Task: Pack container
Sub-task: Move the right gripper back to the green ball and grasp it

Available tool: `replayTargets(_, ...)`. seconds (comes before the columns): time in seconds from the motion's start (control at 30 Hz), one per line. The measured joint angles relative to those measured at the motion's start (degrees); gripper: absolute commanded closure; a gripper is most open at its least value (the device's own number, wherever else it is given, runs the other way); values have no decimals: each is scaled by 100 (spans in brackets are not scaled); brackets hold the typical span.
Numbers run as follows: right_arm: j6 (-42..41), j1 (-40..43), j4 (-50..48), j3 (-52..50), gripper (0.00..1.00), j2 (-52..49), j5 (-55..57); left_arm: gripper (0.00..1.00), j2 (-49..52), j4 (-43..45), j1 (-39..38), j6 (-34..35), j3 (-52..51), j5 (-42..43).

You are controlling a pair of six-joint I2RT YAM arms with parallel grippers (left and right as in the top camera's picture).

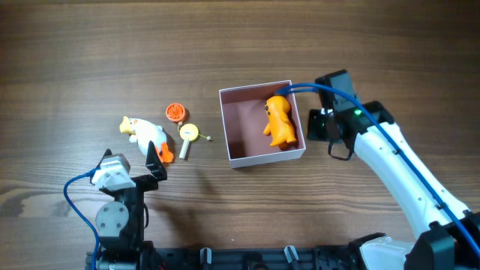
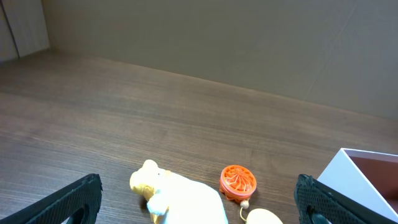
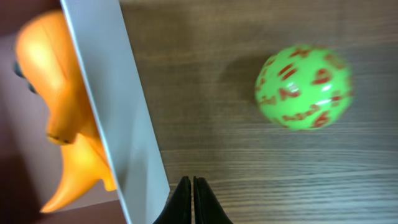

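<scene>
right gripper [image 3: 191, 186] is nearest in the right wrist view, at the bottom edge. its two black fingers are pressed together with nothing between them. it is just outside the right wall of the container [image 1: 244, 127], and that white wall runs diagonally past it. green ball with red marks [image 3: 303, 87] lies on the wood table [image 1: 75, 60] outside the box, apart from the wall. in the overhead view the ball is hidden under the right arm.

container sits right of table center, open side up, pink inside showing. orange figure toy [image 1: 280, 121] lies inside it against the right wall.

left gripper [image 2: 198, 193] has its jaws spread wide and holds nothing. white duck-like toy [image 1: 142, 133] lies on the table at the lower left. in the left wrist view it shows between the two fingers, low in the frame. can't tell if a finger touches it. small orange ridged disc [image 1: 175, 112] lies just right of the toy. pale yellow round piece on a short stick [image 1: 187, 135] lies between the disc and the container's left wall, not touching either.
</scene>
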State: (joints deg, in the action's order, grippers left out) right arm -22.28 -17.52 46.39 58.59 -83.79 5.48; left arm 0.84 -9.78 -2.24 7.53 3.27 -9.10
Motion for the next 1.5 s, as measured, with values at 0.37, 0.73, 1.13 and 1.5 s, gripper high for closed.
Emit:
replayTargets(0.37, 4, 0, -326, -387, 96, -2, -778, 0, 0, 0, 0, 0, 0, 0)
replayTargets(0.73, 291, 0, -260, -387, 96, -2, -1482, 0, 0, 0, 0, 0, 0, 0)
replayTargets(1.13, 343, 0, -278, -387, 43, -2, -767, 0, 0, 0, 0, 0, 0, 0)
replayTargets(1.5, 350, 356, -564, -20, 4, -7, 1130, 0, 0, 0, 0, 0, 0, 0)
